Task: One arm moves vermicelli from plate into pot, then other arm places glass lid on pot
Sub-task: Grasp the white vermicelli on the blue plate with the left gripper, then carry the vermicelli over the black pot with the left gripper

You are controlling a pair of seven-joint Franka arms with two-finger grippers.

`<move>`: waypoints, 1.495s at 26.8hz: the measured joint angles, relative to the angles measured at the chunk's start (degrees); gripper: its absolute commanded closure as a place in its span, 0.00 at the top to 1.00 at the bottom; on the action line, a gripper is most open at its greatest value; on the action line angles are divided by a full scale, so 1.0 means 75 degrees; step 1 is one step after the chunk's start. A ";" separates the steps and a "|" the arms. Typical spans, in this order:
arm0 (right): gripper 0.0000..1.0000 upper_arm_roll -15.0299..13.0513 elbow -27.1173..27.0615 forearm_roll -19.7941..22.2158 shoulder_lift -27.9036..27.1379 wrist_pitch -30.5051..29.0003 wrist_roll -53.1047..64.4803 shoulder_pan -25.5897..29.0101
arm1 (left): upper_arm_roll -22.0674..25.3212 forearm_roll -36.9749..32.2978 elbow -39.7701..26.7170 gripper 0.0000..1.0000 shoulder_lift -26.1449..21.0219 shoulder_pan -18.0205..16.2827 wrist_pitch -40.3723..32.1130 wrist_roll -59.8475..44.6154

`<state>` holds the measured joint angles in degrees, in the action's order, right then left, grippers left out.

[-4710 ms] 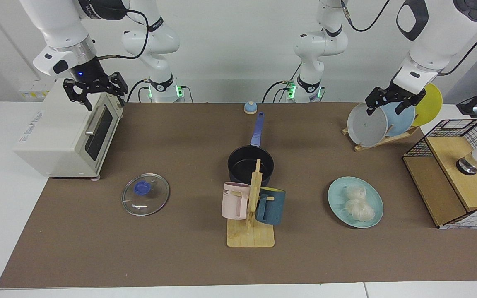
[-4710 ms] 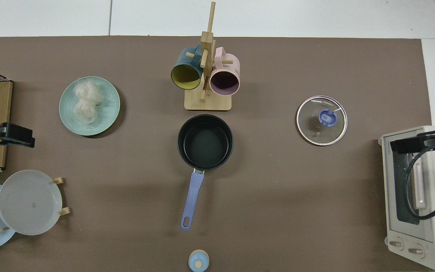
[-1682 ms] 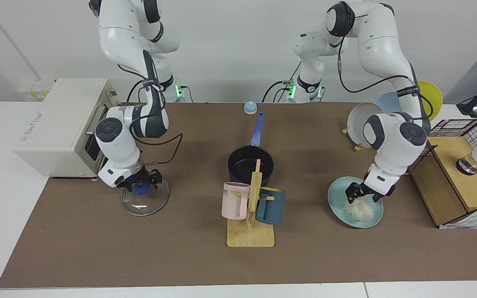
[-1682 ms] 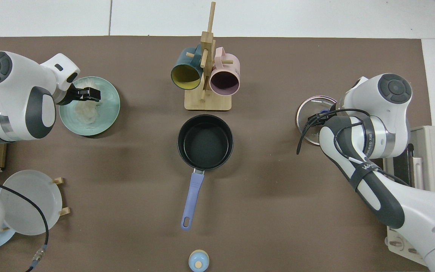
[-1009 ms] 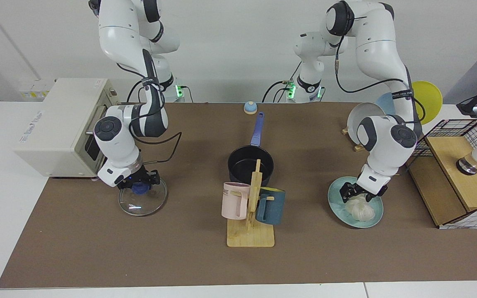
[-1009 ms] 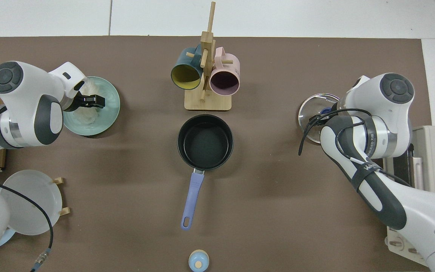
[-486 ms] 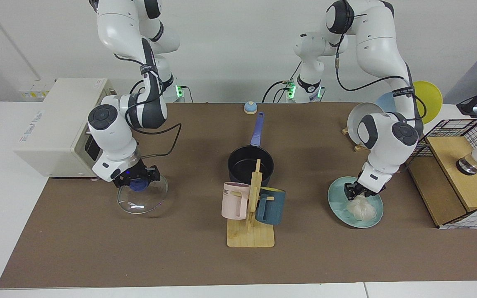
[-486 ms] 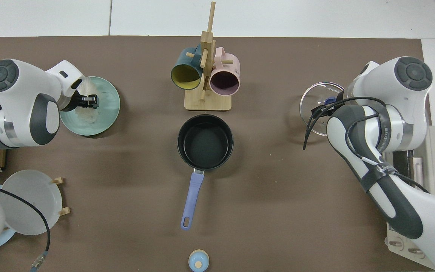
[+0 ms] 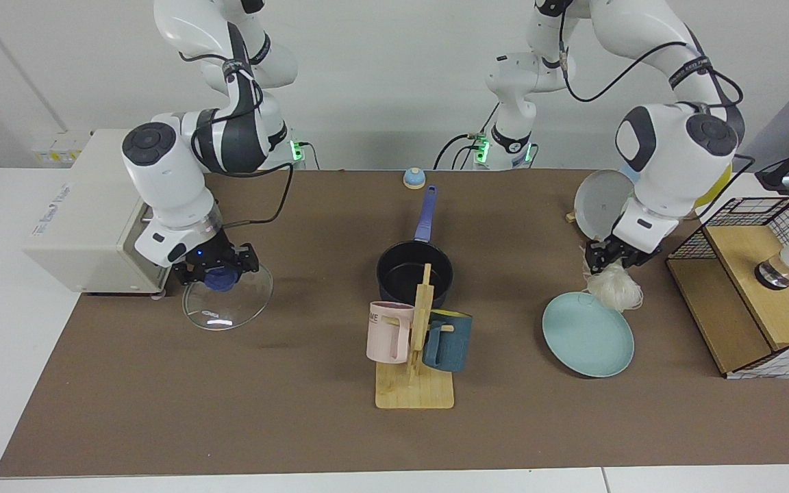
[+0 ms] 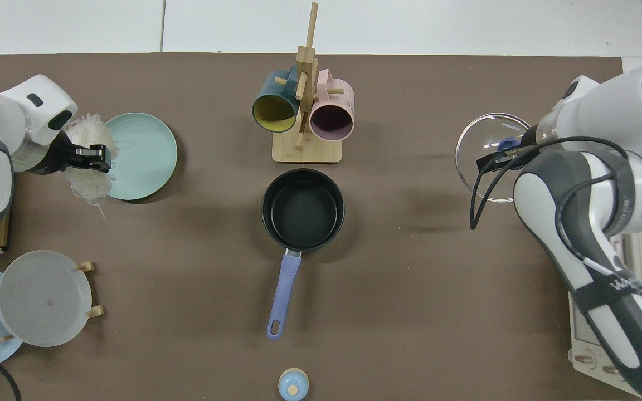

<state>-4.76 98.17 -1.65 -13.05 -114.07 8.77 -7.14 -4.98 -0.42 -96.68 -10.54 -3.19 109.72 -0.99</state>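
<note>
Holding both loads clear of the table.
The left gripper (image 9: pixel 612 259) is gripping the vermicelli (image 9: pixel 614 290) above the plate (image 9: pixel 587 334); the right gripper (image 9: pixel 216 268) is clamping the glass lid (image 9: pixel 227 296) by its knob.

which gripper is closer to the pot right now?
Right, slightly. The right gripper holds the glass lid beside the toaster oven; the left gripper hangs over the plate with vermicelli, farther from the pot.

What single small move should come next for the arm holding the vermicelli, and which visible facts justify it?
Probably the left gripper, shut on the vermicelli, should carry it sideways to above the pot. The noodles already hang clear of the bare plate, and the pot is open and empty. The right gripper holds the glass lid aloft, waiting.
</note>
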 measured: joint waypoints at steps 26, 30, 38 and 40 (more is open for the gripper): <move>0.00 0.0072 0.0062 -0.0003 0.0849 0.0964 0.0000 -0.0015 | -0.3091 0.0172 -0.0302 0.00 0.0795 0.0209 0.0241 -0.3955; 0.00 0.0078 0.0064 -0.0004 0.0849 0.0964 -0.0008 -0.0075 | -0.3439 0.0175 -0.0341 0.00 0.0520 0.0262 0.0852 -0.4641; 0.00 0.0084 0.0078 -0.0004 0.0849 0.0966 -0.0109 -0.0186 | -0.3924 0.0166 -0.0390 0.00 -0.0162 0.0414 0.1391 -0.5378; 0.00 0.0081 0.0084 -0.0004 0.0849 0.0970 -0.0116 -0.0186 | -0.3944 0.0165 -0.0416 0.00 -0.0207 0.0415 0.1392 -0.5383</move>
<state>-4.15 98.80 -1.68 -6.68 -106.80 7.90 -8.53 -34.57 0.82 -99.80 -12.09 -0.08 120.15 -41.36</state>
